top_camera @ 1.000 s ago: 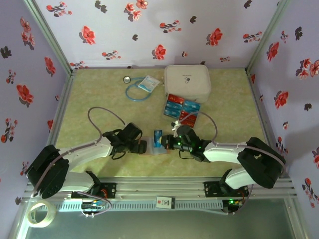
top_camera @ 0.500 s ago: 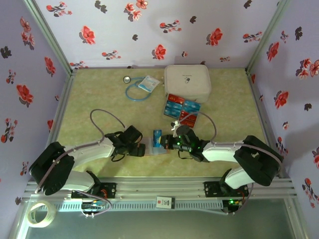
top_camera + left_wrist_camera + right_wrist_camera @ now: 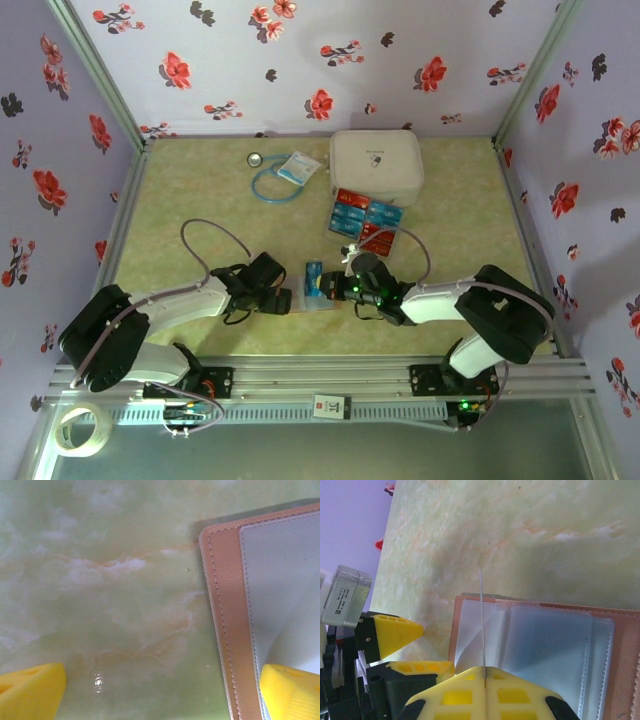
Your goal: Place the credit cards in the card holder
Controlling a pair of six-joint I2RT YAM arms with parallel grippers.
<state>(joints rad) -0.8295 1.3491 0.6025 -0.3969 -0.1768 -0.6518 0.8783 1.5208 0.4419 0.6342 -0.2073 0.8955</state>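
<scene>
Now, starting at your left, the left gripper [image 3: 285, 298] sits low over the table [image 3: 190, 200] with its jaws spread wide. In its wrist view one yellow fingertip [image 3: 31, 690] is over bare table and the other lies over the near-left corner of the wallet [image 3: 227, 620]; whether it presses down you cannot tell. The wallet [image 3: 318, 301] lies open and flat near the front edge, between the two grippers, its pinkish stitched border and clear sleeves facing up. To its right, the right gripper [image 3: 334, 285] has its jaws pressed together on one blue card [image 3: 316, 275], held on edge above the wallet. From the right wrist you see that card [image 3: 482, 610] as a thin line running from the closed tips [image 3: 485, 680] over the left-hand sleeve, its far end past the wallet's [image 3: 545, 640] border. Farther back and right, the rest of the cards [image 3: 365, 220], red and blue, lie in a cluster just in front of the white case [image 3: 376, 165], well apart from the wallet.
</scene>
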